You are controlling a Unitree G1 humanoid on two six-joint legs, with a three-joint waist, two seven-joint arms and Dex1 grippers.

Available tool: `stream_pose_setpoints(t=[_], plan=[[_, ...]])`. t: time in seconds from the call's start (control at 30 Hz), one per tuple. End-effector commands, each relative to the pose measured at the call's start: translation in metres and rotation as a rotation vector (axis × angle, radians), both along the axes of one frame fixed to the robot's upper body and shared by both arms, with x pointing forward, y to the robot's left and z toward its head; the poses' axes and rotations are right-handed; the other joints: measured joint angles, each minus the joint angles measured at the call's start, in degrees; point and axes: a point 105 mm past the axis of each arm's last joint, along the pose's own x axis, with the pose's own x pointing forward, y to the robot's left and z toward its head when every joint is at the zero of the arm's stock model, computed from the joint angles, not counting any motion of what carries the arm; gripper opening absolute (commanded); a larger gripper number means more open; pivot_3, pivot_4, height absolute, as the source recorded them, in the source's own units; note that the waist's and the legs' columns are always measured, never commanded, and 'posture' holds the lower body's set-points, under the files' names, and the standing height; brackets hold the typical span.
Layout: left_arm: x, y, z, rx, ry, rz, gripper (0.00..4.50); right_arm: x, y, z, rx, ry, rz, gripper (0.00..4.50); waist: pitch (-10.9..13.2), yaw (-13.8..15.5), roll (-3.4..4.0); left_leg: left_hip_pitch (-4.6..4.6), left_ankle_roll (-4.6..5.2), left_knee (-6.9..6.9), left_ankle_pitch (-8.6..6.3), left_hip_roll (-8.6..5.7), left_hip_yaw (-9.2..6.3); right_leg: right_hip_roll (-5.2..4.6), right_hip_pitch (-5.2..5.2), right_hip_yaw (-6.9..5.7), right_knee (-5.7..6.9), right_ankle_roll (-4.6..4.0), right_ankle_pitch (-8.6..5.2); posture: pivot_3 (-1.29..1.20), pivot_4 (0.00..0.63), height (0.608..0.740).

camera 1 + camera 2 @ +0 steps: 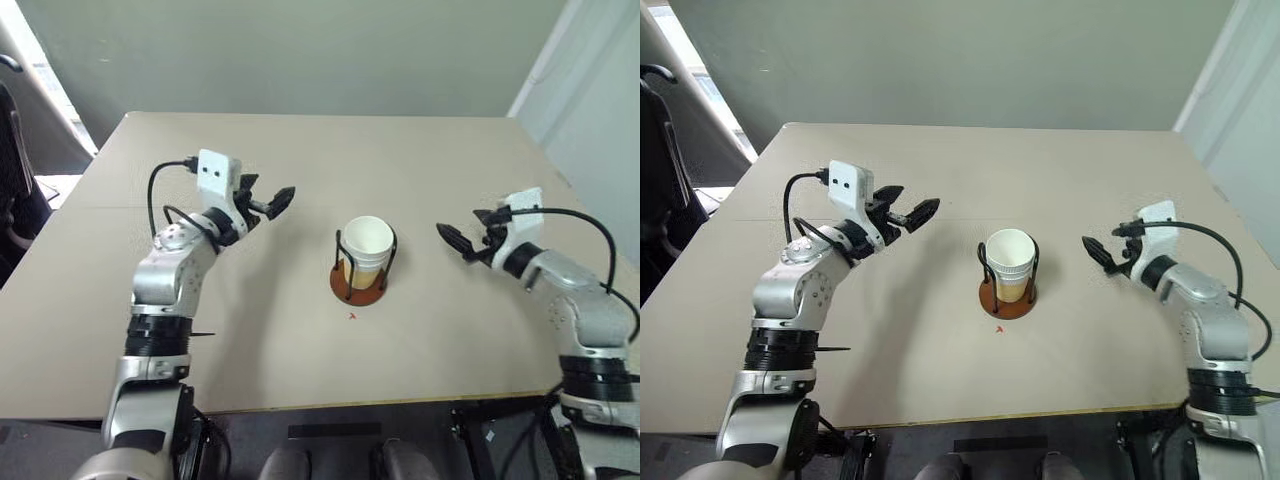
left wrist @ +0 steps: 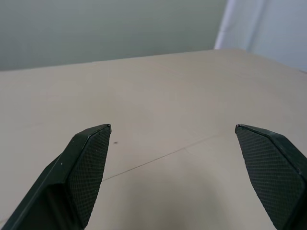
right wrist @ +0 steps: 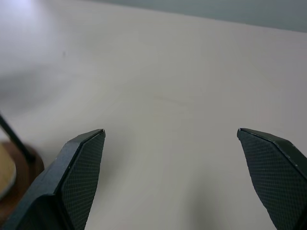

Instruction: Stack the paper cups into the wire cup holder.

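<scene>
The paper cups (image 1: pixel 367 246) sit nested in one upright stack inside the wire cup holder (image 1: pixel 344 287), a reddish-brown disc with black wire loops, at the table's middle. The top cup's white inside faces up. My left gripper (image 1: pixel 272 196) hovers to the left of the holder, apart from it, fingers (image 2: pixel 88 163) open with nothing between them. To the holder's right, my right gripper (image 1: pixel 460 230) also stands open and empty. In the right wrist view, the holder's base (image 3: pixel 21 189) and one wire show beside the right gripper's finger.
The beige table (image 1: pixel 300 160) stretches wide behind and around the holder. A small red mark (image 1: pixel 352 316) lies just in front of the base. A dark chair (image 1: pixel 15 190) stands off the table's left edge.
</scene>
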Motion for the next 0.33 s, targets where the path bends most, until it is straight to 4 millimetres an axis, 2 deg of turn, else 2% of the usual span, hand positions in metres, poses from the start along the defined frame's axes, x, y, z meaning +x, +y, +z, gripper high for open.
stream_pose_setpoints(t=[0.03,0.33], plan=[[-0.001,0.022,0.008,-0.007,-0.053,0.15,4.44,0.008,-0.001,0.022,0.078,-0.082,-0.064,4.5,0.0,-0.2,0.0,0.0,0.0,-0.05,0.0,0.0,0.01,0.0,-0.04,0.0,0.0,-0.02,0.0,0.0,0.15,0.74],[-0.003,0.056,0.003,0.013,-0.091,0.368,4.44,0.024,0.002,0.027,0.114,-0.156,-0.111,4.5,0.0,-0.1,0.0,-0.03,-0.01,-0.19,0.0,-0.02,0.0,-0.01,-0.13,-0.01,-0.04,-0.12,-0.05,0.0,0.15,0.74]])
